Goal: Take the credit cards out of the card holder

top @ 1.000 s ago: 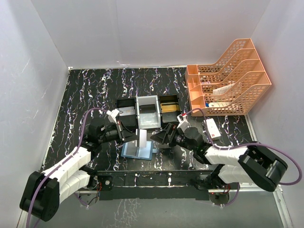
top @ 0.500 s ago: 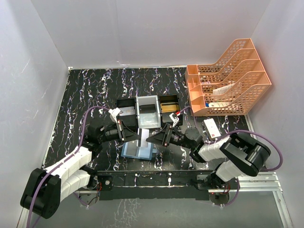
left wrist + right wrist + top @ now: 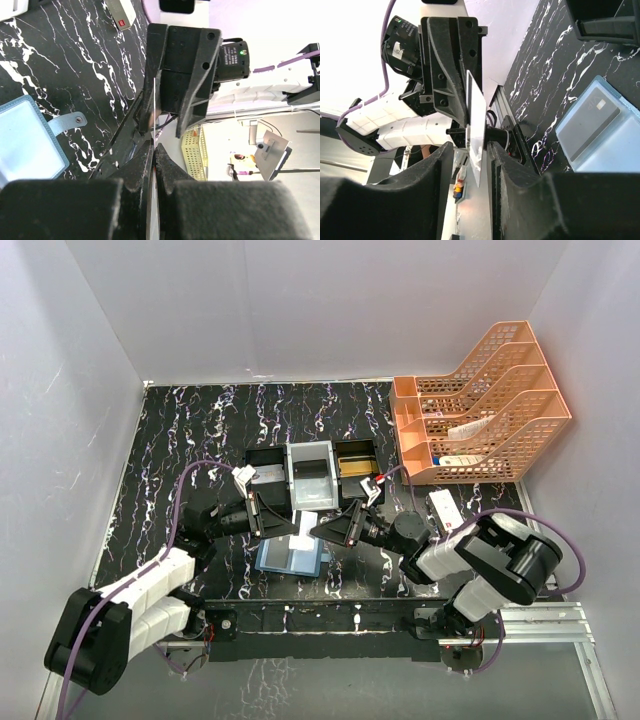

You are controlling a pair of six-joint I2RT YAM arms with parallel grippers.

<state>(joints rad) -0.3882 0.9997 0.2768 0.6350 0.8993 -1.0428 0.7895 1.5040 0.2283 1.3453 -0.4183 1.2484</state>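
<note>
Left end effector (image 3: 287,528): is clamping shut on a pale credit card (image 3: 303,531) and holding it roughly flat, off the surface (image 3: 180,440).
Right end effector (image 3: 324,530): is facing the left one tip to tip. Its fingers (image 3: 440,165) are standing apart, one on each side of the same card. The right wrist view is showing a gap beside the card.
Credit card: is held roughly flat between the two end effectors, just above the far edge of the card holder (image 3: 290,558).
Card holder: is lying open and flat near the front of the surface, between the two arms, with its snap tab (image 3: 65,122) sticking out sideways.
Grey card (image 3: 592,125): is lying on the holder's light blue inside.
Tray (image 3: 290,455): is sitting just beyond the holder, with a gold-tan card (image 3: 355,465) lying in its right compartment.
Orange rack (image 3: 480,410): is standing at the far right.
White box (image 3: 445,510): is lying near the rack's front, red mark showing.
</note>
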